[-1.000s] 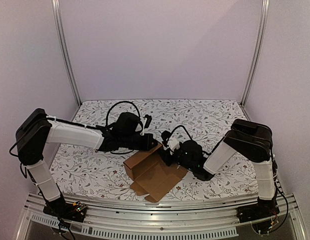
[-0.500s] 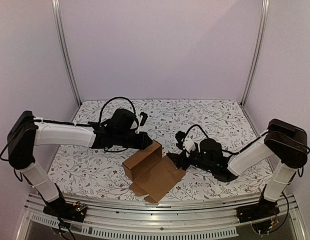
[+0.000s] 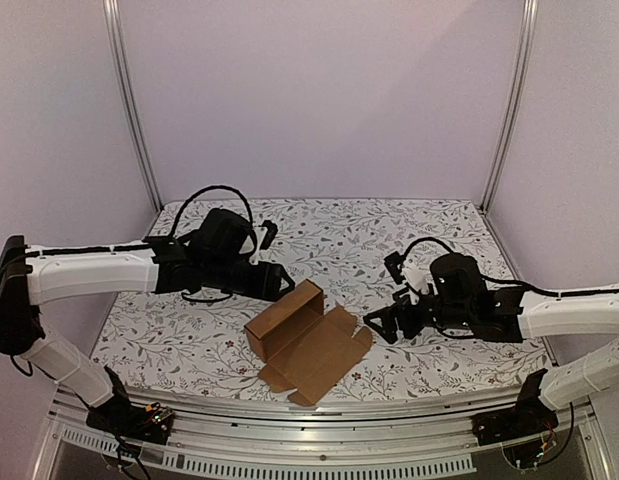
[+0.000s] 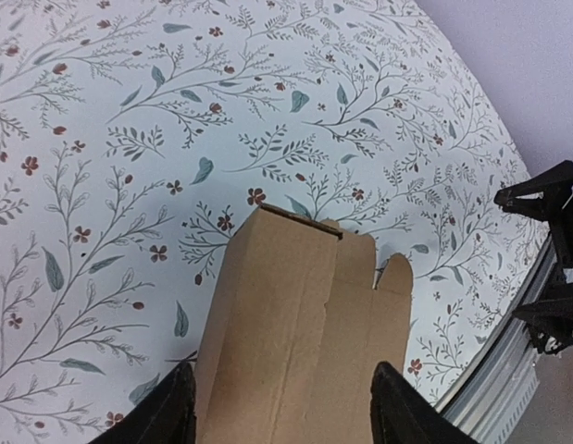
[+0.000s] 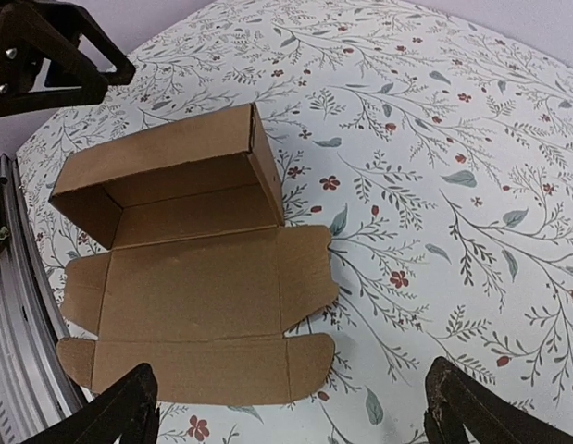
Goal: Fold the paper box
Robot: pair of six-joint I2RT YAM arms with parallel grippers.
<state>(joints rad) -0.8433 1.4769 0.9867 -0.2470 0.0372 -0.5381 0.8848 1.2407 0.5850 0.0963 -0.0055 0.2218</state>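
Top external: the box (image 3: 304, 340) lies slantwise; your left gripper (image 3: 280, 284) (jaws spread) hangs nearer, by its raised wall, your right gripper (image 3: 375, 328) (also spread) off its flat flap.

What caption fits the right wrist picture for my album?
A half-folded cardboard box lies open on the flowery table.
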